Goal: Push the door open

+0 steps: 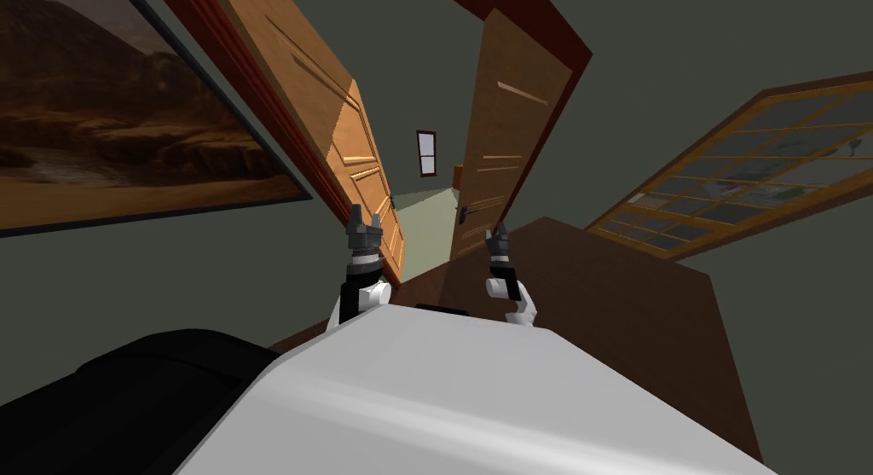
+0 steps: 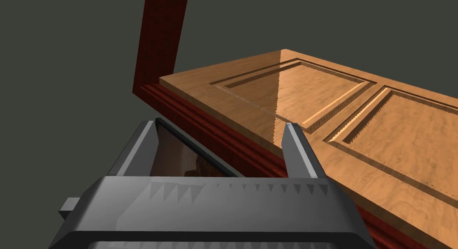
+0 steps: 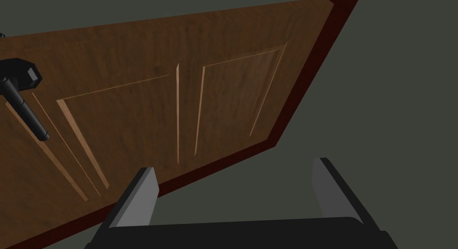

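Left tool (image 2: 223, 148): standing wide and holding nothing, pointing at the near edge of the light orange panelled wooden door leaf (image 2: 358, 125) on the left, just beside it.
Right tool (image 3: 235, 192): likewise spreading wide and empty, facing the darker brown panelled door leaf (image 3: 179, 81) on the right.
Handle: a black lever handle (image 3: 22, 99) is sitting on the brown leaf, well apart from the right tool.
Doorway: both leaves are hanging in a dark red wooden frame (image 2: 161, 40), angling towards the far side, with a gap between them showing a pale floor (image 1: 422, 223) beyond.
Progress: I am judging the push as partly done, since both leaves are standing ajar. Widening the gap is what is remaining.
Hidden: whether either tool is touching its leaf is not showing clearly. The hinges are running out of view, and little of the far room is showing.
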